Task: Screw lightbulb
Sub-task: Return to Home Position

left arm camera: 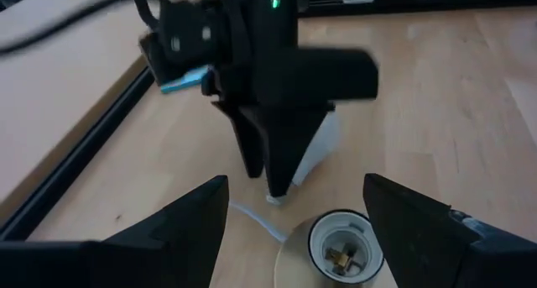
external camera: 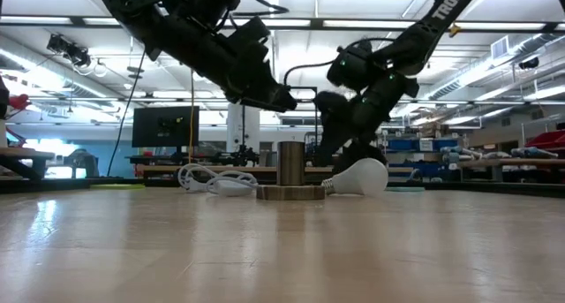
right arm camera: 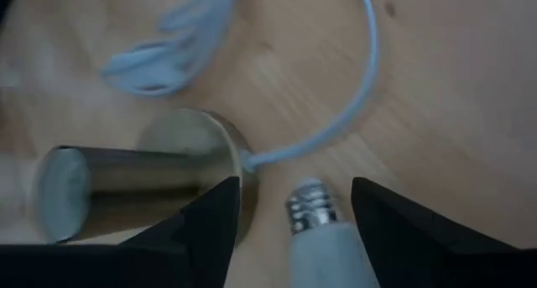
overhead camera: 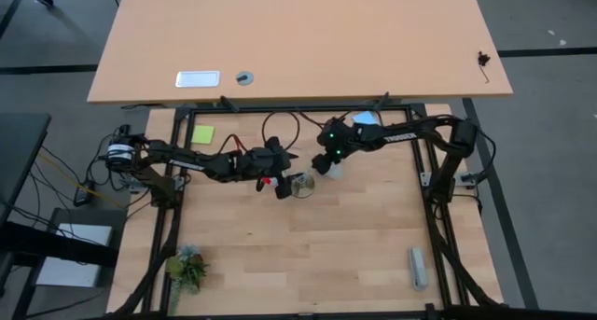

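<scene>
"Lying on its side on the worktop (external camera: 265, 250), the lightbulb (external camera: 364, 177) is seen just beside the lamp base (external camera: 290, 193), is it not?"

"It is. Its silvery screw neck is turned toward the base. The upright socket (external camera: 290, 164) is seen with its mouth open in the left wrist view."

"How is the right hand (right arm camera: 292, 187) held?"

"Its fingers (right arm camera: 210, 221) are spread apart, with the bulb's neck seen between them but not clamped. Whether either finger touches the bulb cannot be told."

"And the left hand (left arm camera: 295, 191)?"

"It is held above the socket, fingers wide apart, with nothing gripped. In the high view both hands are found close together near the middle of the worktop, with the lamp base between them."

"Is anything else noted?"

"A white cable (external camera: 212, 181) is seen gathered in loops on the worktop, on the side of the base away from the bulb."
</scene>
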Robot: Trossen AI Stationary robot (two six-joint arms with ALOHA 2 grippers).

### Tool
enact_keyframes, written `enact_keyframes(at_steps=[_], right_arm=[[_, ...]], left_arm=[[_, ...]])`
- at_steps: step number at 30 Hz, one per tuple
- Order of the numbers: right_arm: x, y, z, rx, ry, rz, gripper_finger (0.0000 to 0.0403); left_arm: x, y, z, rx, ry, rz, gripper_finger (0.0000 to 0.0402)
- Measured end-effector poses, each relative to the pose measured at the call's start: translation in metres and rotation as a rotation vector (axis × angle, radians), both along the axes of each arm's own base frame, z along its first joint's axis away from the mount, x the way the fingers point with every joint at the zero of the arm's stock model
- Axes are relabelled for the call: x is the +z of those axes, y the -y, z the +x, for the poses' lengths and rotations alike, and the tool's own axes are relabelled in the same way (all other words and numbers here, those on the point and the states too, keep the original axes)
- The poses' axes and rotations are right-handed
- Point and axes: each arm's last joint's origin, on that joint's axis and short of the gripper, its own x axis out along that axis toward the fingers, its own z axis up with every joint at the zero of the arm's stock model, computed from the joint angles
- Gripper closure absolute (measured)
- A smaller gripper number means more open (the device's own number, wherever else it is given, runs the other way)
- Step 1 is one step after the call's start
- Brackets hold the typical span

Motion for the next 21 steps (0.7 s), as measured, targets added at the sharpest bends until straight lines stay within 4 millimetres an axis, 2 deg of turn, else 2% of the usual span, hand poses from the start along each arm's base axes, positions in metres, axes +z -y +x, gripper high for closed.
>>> enact_keyframes(at_steps=[3, 7, 12, 16, 21], right_arm=[[0.014, 0.003, -0.004, 0.029, 0.037, -0.051, 0.0165], [0.042, 0.006, -0.016, 0.066, 0.084, -0.166, 0.0173], [0.076, -0.003, -0.037, 0.208, 0.088, -0.324, 0.0202], [0.100, -0.019, -0.048, 0.304, 0.134, -0.412, 0.0263], [0.121, -0.044, -0.050, 0.472, 0.230, -0.567, 0.0373]], left_arm=[[0.003, 0.000, -0.001, 0.002, 0.010, 0.006, 0.0120], [0.009, 0.000, -0.003, 0.000, 0.032, 0.014, 0.0120], [0.027, 0.001, -0.011, -0.006, 0.069, 0.037, 0.0137], [0.043, 0.003, -0.022, -0.072, 0.089, 0.054, 0.0195], [0.056, 0.006, -0.033, -0.136, 0.095, 0.034, 0.0310]])
